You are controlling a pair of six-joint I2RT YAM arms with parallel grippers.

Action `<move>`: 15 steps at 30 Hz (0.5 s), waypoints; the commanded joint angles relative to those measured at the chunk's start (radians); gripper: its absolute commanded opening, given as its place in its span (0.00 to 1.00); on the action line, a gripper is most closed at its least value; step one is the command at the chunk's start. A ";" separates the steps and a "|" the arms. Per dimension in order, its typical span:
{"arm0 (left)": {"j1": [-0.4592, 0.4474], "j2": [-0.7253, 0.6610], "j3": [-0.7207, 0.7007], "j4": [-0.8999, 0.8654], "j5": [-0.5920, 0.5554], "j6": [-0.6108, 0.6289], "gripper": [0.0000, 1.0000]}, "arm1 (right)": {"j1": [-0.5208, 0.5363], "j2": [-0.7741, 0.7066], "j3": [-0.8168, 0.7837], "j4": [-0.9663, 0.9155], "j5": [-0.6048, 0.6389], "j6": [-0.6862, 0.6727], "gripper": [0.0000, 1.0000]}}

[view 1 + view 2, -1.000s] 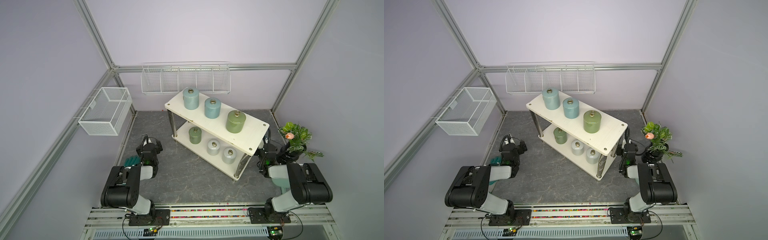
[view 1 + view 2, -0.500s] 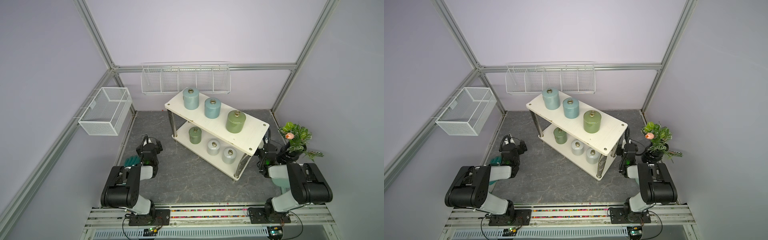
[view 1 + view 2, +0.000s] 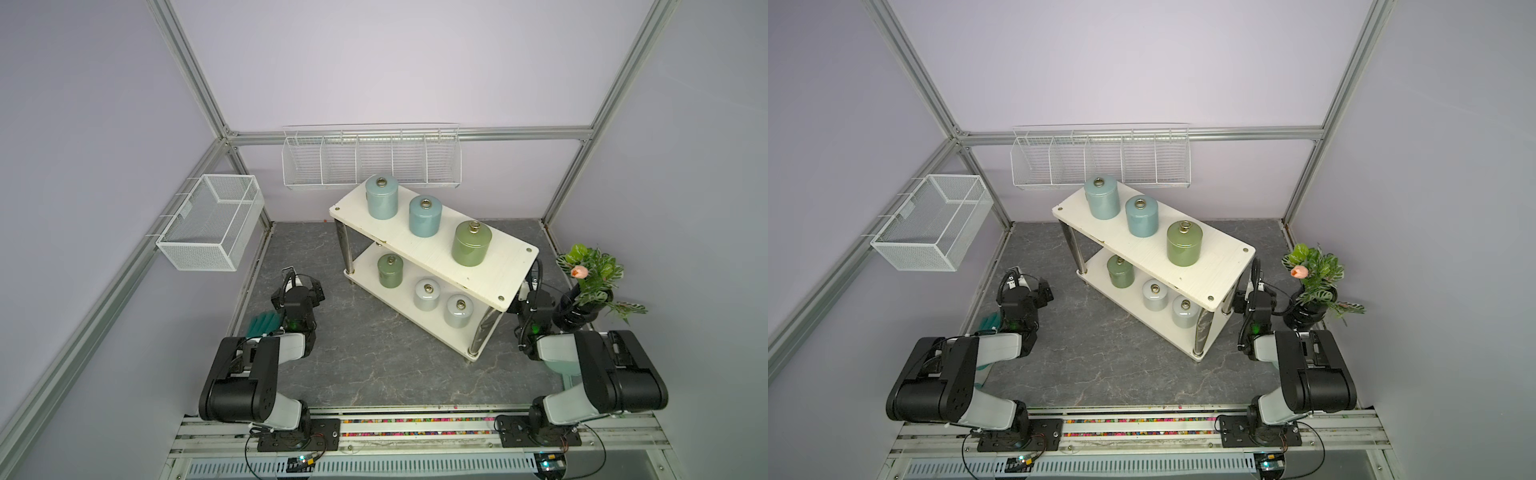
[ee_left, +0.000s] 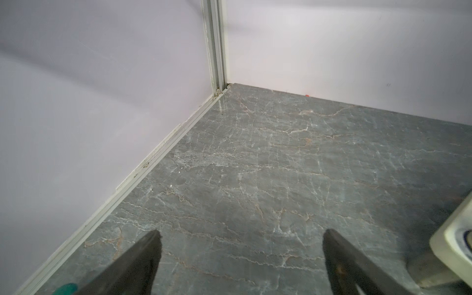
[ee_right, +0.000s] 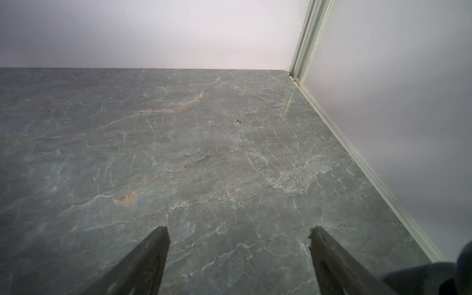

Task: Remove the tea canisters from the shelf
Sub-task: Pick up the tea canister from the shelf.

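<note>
I count six tea canisters (image 3: 1184,246), all upright on the shelf (image 3: 419,254), which stands askew in the middle of the worktop (image 3: 374,365). The upper tier carries a row of three: a light blue canister (image 3: 381,200) at the far end, a second light blue canister (image 3: 424,219) next to it, and an olive green canister (image 3: 471,246) towards the right arm's end. On the lower tier I see a smaller olive canister (image 3: 390,272), then a pale grey canister (image 3: 427,296) and another pale grey canister (image 3: 458,312) just beside each other. Neither arm holds anything. The left gripper (image 4: 241,236) hangs low over bare worktop near the shelf's left end, its jaws wide apart with nothing between them. The right gripper (image 5: 239,231) sits low beside the shelf's other end, jaws likewise spread over bare worktop. It is between the shelf and a black vase (image 3: 577,313) holding a plant. A teal ribbed object (image 3: 262,325) lies by the left arm. A mesh basket (image 3: 208,226) hangs on the left wall and a divided wire basket (image 3: 370,164) on the back wall.
</note>
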 commanded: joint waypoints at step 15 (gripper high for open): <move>0.002 -0.127 0.070 -0.276 -0.023 -0.017 1.00 | 0.043 -0.010 0.009 0.017 0.067 -0.031 0.89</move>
